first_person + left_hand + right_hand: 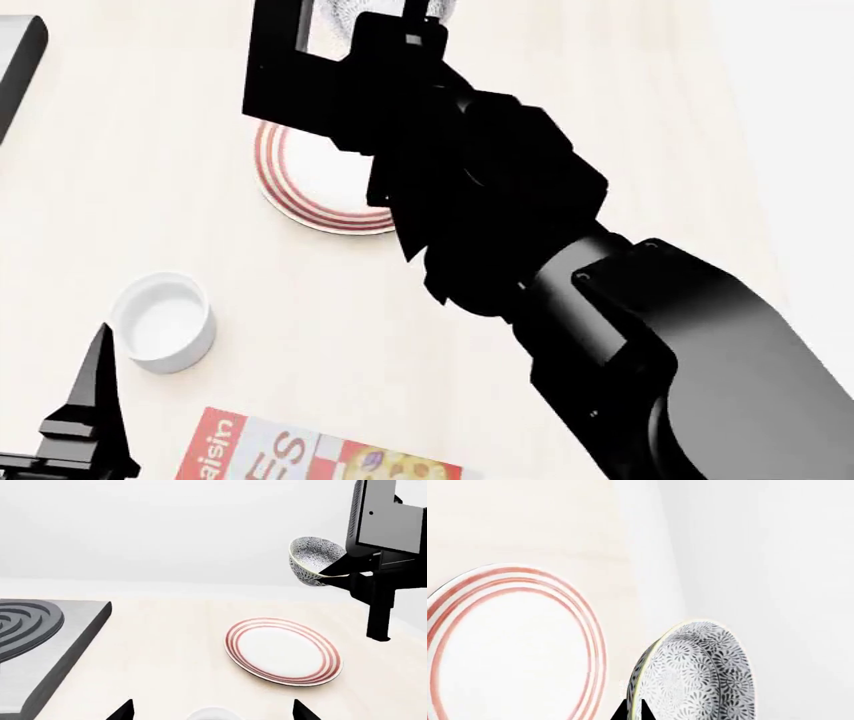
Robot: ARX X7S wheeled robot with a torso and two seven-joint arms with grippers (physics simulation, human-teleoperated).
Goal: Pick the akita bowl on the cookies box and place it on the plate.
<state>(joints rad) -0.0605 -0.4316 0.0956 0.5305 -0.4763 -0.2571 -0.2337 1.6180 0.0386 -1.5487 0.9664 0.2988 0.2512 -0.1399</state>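
The akita bowl (pixel 312 559), grey-and-white speckled, hangs tipped on its side in the air. My right gripper (pixel 635 711) is shut on its rim, one fingertip on each side. In the right wrist view the bowl (pixel 700 675) sits just off the edge of the plate (pixel 507 645). The plate (pixel 283 651), white with red rings, lies flat on the table, below and slightly nearer than the bowl. Only a corner of the cookies box (pixel 307 455) shows, with nothing on it. My left gripper (pixel 213 713) is open, low over the table.
A small plain white cup (pixel 163 320) stands between the box and the plate, right under my left gripper. A dark stove top (pixel 33 630) borders the table on one side. My right arm (pixel 534 250) hides part of the plate (pixel 300 185) in the head view.
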